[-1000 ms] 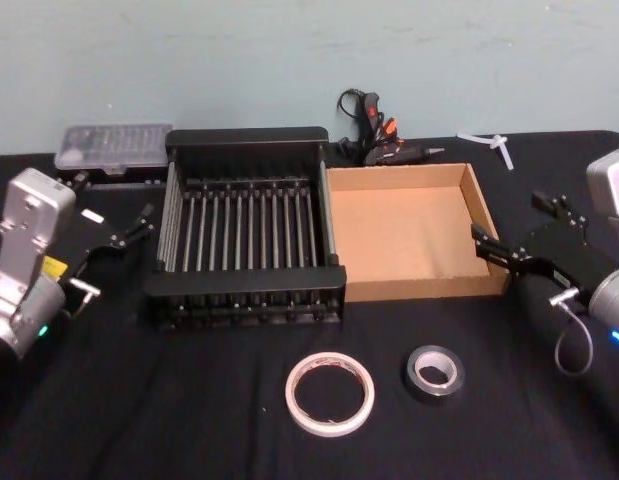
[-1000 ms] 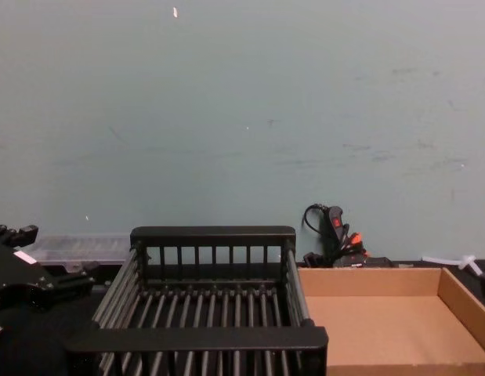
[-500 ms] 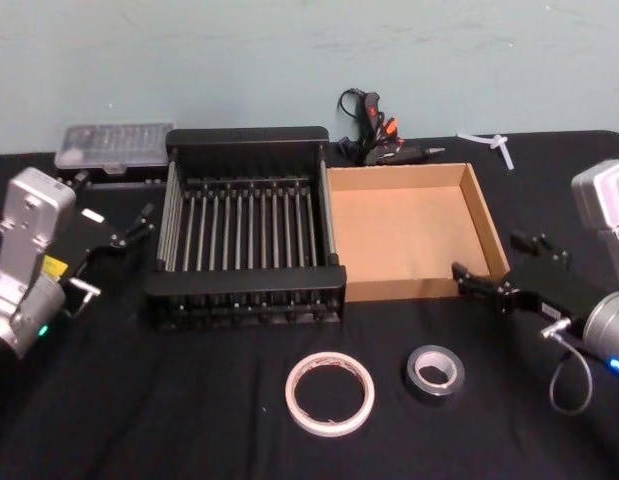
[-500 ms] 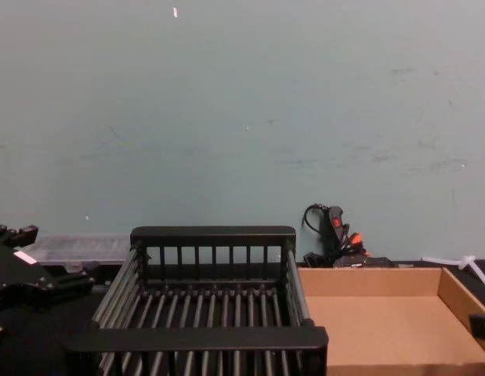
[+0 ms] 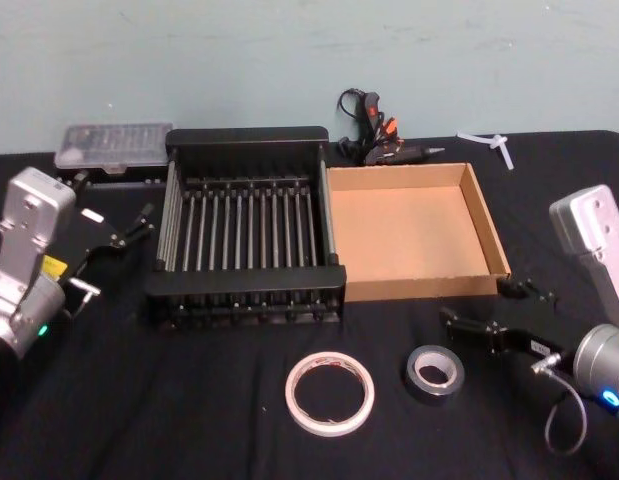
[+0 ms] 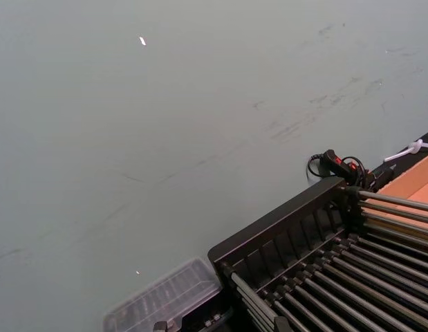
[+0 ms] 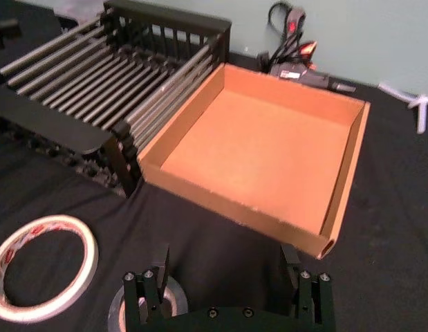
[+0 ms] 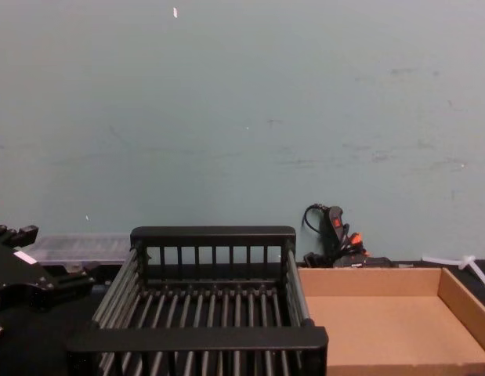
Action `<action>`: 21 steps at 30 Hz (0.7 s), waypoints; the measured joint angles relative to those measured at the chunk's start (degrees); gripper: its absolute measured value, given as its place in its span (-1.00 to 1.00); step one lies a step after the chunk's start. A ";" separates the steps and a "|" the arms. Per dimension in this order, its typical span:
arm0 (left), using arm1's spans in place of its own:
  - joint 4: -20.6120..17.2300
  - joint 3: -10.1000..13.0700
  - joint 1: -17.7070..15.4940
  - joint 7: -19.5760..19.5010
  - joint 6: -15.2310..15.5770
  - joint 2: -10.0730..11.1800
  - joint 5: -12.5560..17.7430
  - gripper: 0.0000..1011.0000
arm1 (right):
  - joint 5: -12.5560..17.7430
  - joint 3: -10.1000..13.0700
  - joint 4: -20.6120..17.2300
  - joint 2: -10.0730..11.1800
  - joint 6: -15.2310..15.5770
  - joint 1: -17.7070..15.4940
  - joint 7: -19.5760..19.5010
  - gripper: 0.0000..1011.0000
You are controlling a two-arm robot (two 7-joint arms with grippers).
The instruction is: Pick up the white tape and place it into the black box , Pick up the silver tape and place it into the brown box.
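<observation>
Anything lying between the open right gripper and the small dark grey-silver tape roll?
No. In the head view, bare black cloth separates the right gripper from the small dark grey-silver tape roll.

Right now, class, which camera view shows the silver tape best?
The head view: the whole silver tape lies flat on the table, beside the white tape. In the right wrist view the right gripper hides most of it.

white tape (image 5: 329, 393), grey-silver tape (image 5: 434, 372), black slatted box (image 5: 247, 225), brown box (image 5: 414, 232)
</observation>
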 joint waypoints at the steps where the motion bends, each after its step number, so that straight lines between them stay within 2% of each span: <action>1: 0.00 0.00 0.00 0.00 0.00 0.00 0.00 0.98 | 0.00 0.00 -0.08 -0.03 0.48 -0.07 0.05 0.98; 11: 0.00 0.00 0.00 0.00 0.00 0.00 0.00 0.98 | -0.61 -0.66 -0.27 -0.21 4.93 -0.13 1.56 0.98; 21: 0.00 0.00 0.00 0.00 0.00 0.00 0.00 0.98 | -1.89 -1.82 1.10 -0.63 7.68 1.01 3.25 0.98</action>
